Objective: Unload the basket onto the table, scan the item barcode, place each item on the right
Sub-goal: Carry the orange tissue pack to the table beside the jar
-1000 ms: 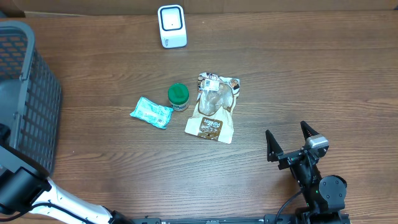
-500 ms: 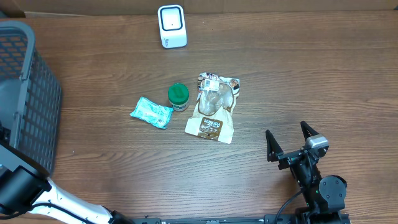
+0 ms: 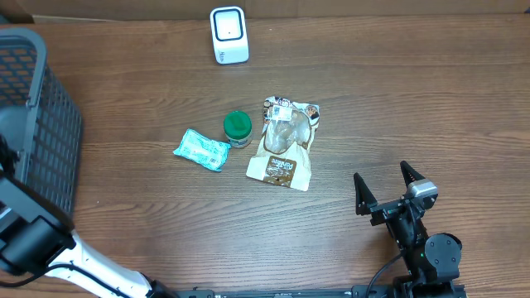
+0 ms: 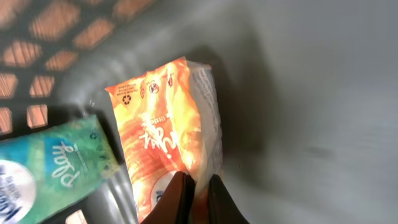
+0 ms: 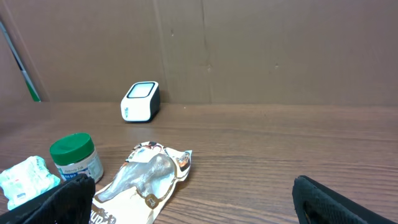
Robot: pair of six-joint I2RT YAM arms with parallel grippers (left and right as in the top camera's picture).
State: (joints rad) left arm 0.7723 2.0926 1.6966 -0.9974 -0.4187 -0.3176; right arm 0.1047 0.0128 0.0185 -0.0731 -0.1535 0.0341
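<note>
Looking down from overhead, I cannot see the left gripper at all. The left arm (image 3: 37, 244) comes in from 8 o'clock and reaches over the rim into the grey basket (image 3: 37, 124), which is cut off by the frame edge at 9 o'clock. The scanner (image 3: 229, 35) stands at 12 o'clock. Near the centre lie a teal packet (image 3: 201, 150), a green-lidded jar (image 3: 238, 128) just beside it, and a brown snack bag (image 3: 284, 143) at the jar's 3 o'clock. The right gripper (image 3: 382, 175) sits at 5 o'clock with its fingers spread wide and nothing between them, well apart from everything.

On the left wrist view I am inside the basket. The left gripper (image 4: 198, 190) is clenched on the lower edge of the orange packet (image 4: 165, 134), and the two fingers pinch it at 6 o'clock. The packet's print is too blurred to read, and I find no barcode on the face that shows. A green-and-teal pouch (image 4: 53, 168) lies at 8 o'clock, cut off by the frame and touching the orange packet's edge. The basket wall fills the rest.

On the right wrist view, only the dark fingertips (image 5: 71, 196) show, at 7 and 5 o'clock. The scanner faces me at 10 o'clock. The jar, snack bag and teal packet crowd 8 o'clock, partly hidden behind the left fingertip.
</note>
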